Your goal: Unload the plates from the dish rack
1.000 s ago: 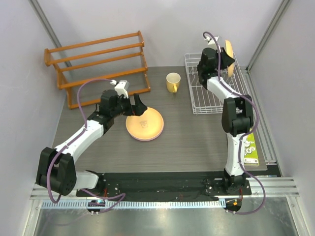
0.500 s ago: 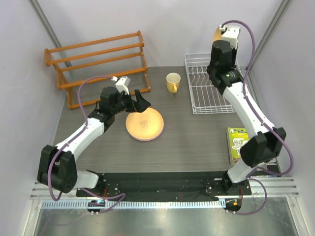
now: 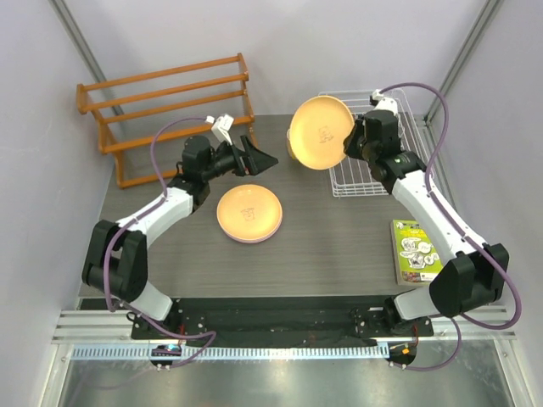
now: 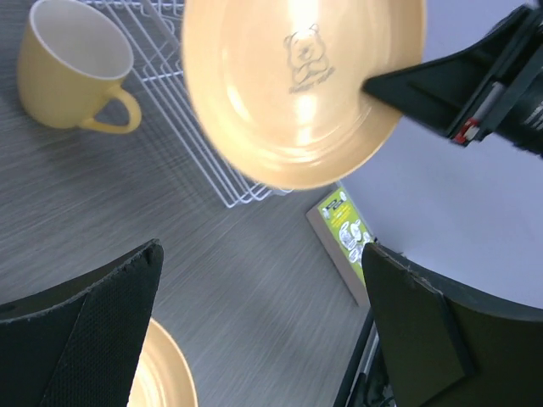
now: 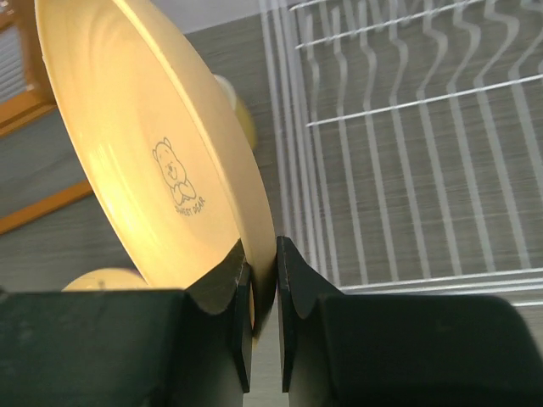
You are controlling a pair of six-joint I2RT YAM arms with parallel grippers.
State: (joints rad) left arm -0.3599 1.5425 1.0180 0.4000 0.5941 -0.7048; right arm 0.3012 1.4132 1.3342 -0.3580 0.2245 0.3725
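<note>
My right gripper (image 3: 349,144) (image 5: 259,246) is shut on the rim of an orange-yellow plate (image 3: 321,131) (image 5: 144,153) with a bear print, held on edge in the air left of the white wire dish rack (image 3: 366,182) (image 5: 407,127). The rack shows only bare wires. Another orange-yellow plate (image 3: 249,213) (image 4: 161,373) lies flat on the table, a lilac-pink rim showing under it. My left gripper (image 3: 259,158) (image 4: 263,250) is open and holds nothing. It hangs above the table, pointing right toward the held plate (image 4: 297,85).
A small yellow mug (image 4: 72,64) stands by the rack's left side, under the held plate. An orange wooden slatted rack (image 3: 170,106) fills the back left. A green booklet (image 3: 413,250) lies at the table's right edge.
My right arm has swung the plate from above the rack leftward, toward the mug. My left gripper has risen higher and turned right, still open.
</note>
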